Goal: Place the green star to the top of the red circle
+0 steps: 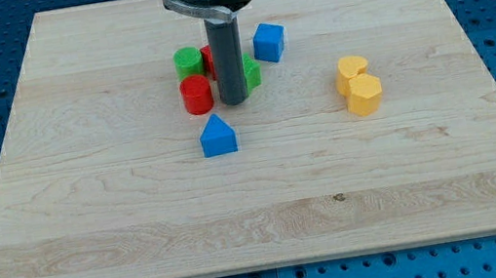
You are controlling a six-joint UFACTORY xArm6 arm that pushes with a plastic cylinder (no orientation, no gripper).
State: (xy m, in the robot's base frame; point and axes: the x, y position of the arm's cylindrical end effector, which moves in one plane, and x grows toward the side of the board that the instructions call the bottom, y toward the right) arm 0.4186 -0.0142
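Note:
The red circle (196, 94) is a short red cylinder left of centre on the wooden board (87, 183). My tip (234, 101) stands just to its right, touching or nearly touching it. The green star (251, 73) is mostly hidden behind the rod, showing only as a green piece at the rod's right side. A green round block (188, 62) sits just above the red circle. Another red block (208, 61) peeks out between the green round block and the rod.
A blue cube (269, 42) lies up and right of the rod. A blue house-shaped block (217, 136) lies below the red circle. Two yellow blocks (352, 72) (366, 95) sit together at the view's right.

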